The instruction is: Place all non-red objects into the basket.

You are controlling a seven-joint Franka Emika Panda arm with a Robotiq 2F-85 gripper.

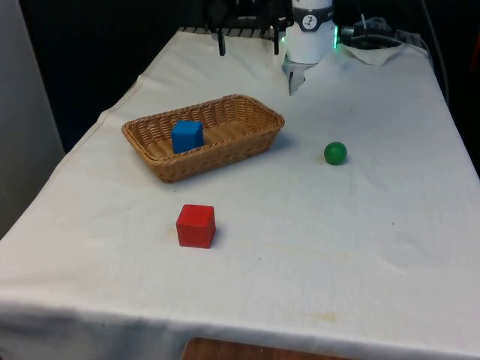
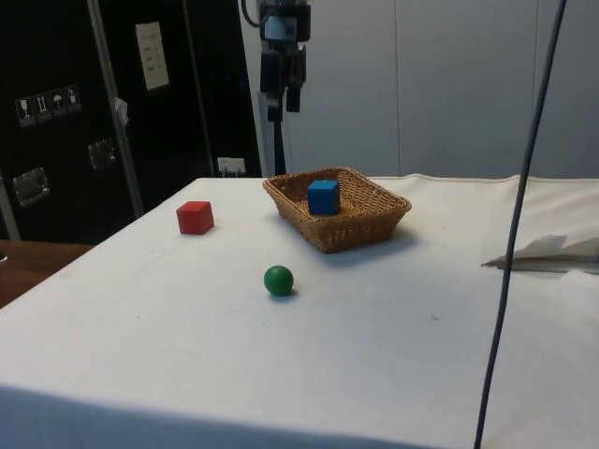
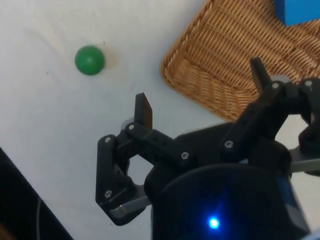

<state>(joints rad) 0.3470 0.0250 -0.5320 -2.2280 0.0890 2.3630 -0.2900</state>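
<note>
A blue cube (image 1: 187,136) (image 2: 323,196) (image 3: 297,10) lies inside the wicker basket (image 1: 247,142) (image 2: 370,224) (image 3: 225,60). On the cloth to the front view's right of the basket rests a green ball (image 1: 335,153) (image 2: 278,280) (image 3: 90,60). A red cube (image 1: 196,225) (image 2: 195,217) stands on the cloth in front of the basket. My gripper (image 1: 249,46) (image 2: 283,103) (image 3: 201,92) hangs high above the table, by the basket's right end in the front view. It is open, with nothing between its fingers (image 3: 143,111).
A crumpled white sheet (image 1: 379,51) (image 2: 547,251) lies at the far corner on the front view's right. A dark cable (image 2: 515,234) hangs down close to the side camera. The white cloth drops off at the table's edges.
</note>
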